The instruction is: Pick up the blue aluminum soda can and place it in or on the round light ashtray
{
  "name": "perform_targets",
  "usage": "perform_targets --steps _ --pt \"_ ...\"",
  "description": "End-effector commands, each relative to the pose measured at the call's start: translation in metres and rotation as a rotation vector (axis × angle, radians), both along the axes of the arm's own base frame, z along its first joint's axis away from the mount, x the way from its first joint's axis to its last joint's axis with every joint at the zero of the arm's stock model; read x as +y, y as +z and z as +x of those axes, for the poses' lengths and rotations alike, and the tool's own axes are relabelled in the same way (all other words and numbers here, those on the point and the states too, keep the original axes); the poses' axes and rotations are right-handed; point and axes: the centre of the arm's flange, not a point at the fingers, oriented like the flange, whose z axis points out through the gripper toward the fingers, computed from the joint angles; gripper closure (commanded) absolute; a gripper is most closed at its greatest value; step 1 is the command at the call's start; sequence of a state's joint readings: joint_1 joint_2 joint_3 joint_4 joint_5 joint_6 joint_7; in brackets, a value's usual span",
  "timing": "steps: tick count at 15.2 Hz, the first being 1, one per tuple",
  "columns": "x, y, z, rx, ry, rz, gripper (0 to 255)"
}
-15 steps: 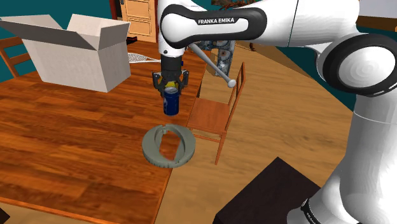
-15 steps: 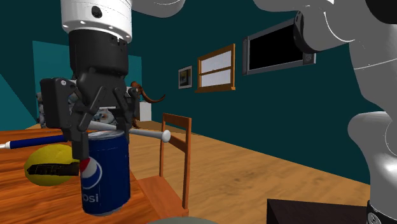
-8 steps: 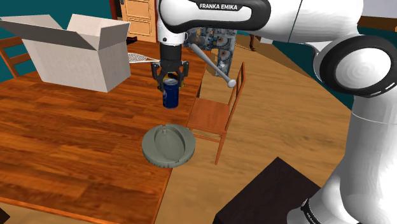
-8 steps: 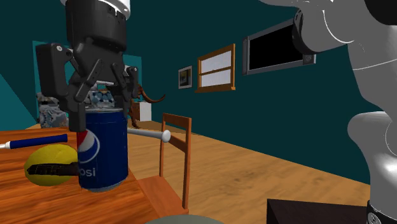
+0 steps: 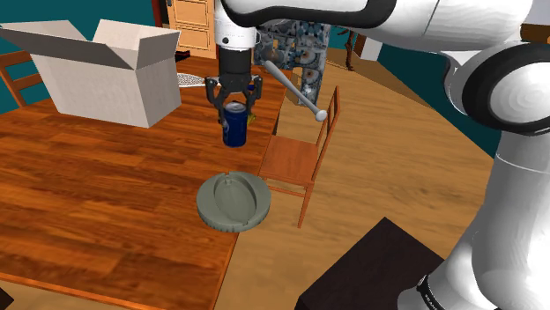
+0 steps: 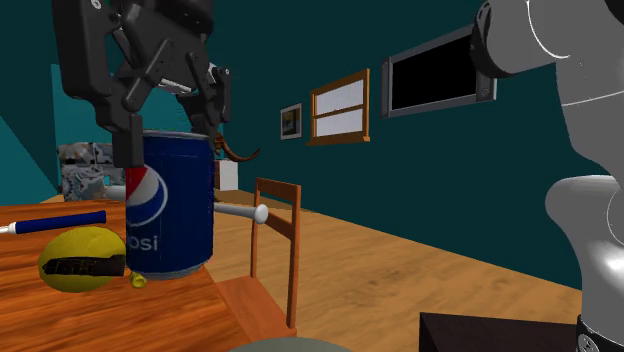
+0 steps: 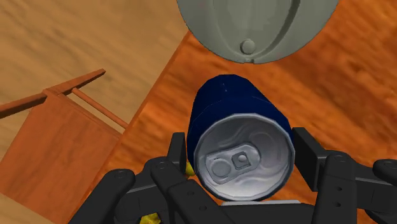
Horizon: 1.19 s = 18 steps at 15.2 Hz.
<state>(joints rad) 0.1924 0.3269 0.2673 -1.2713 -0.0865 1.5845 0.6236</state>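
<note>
The hand pinches the blue can; the round grey ashtray nearby is partly cut off.

Soda can: dark blue, red-white-blue roundel, white lettering, silver lid. Ashtray: plain grey. Counter: red-brown wood grain. Object beside the can: yellow, black band.
</note>
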Motion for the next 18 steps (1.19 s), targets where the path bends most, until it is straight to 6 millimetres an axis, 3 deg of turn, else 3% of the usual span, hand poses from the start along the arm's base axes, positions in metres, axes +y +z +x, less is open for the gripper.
perform_targets --steps 1,9,18 --pt "0.019 0.007 -0.02 0.0 0.0 0.0 255" --pt "0.082 0.029 -0.094 0.0 0.0 0.0 255" --pt "0.082 -0.018 -0.094 0.0 0.0 0.0 255"
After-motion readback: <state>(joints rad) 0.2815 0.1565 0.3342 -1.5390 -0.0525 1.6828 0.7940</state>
